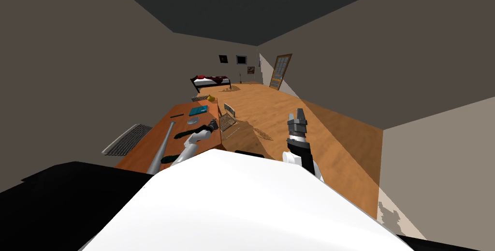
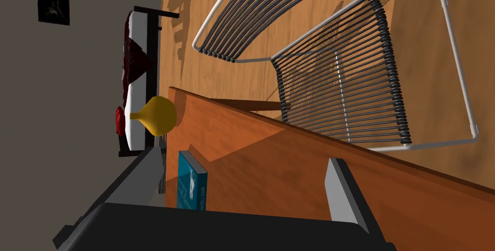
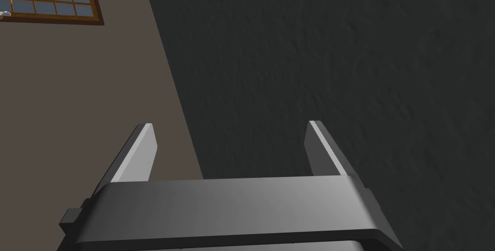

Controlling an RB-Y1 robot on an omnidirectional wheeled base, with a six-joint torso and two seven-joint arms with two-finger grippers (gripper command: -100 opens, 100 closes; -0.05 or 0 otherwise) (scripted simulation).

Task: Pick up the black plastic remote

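Observation:
The black remote [image 1: 185,134] is a slim dark bar lying on the orange-brown desk [image 1: 145,154], between a grey bat [image 1: 163,146] and my left forearm. My left gripper [image 1: 212,126] hovers over the desk just past the remote's far end. In the left wrist view that gripper [image 2: 246,178] is open, with bare desk top [image 2: 299,175] between its fingers and a teal book [image 2: 192,187] by one finger. My right gripper [image 1: 297,116] is raised over the floor to the right of the desk, and its wrist view shows it [image 3: 232,141] open and holding nothing.
Further along the desk lie a teal book [image 1: 198,110], a grey disc [image 1: 193,121], a thin black stick [image 1: 177,115] and a yellow vase [image 1: 211,98]. Another dark item [image 1: 169,158] lies near me. A wire chair [image 1: 228,116] stands at the desk's right side, a grille [image 1: 126,139] at its left.

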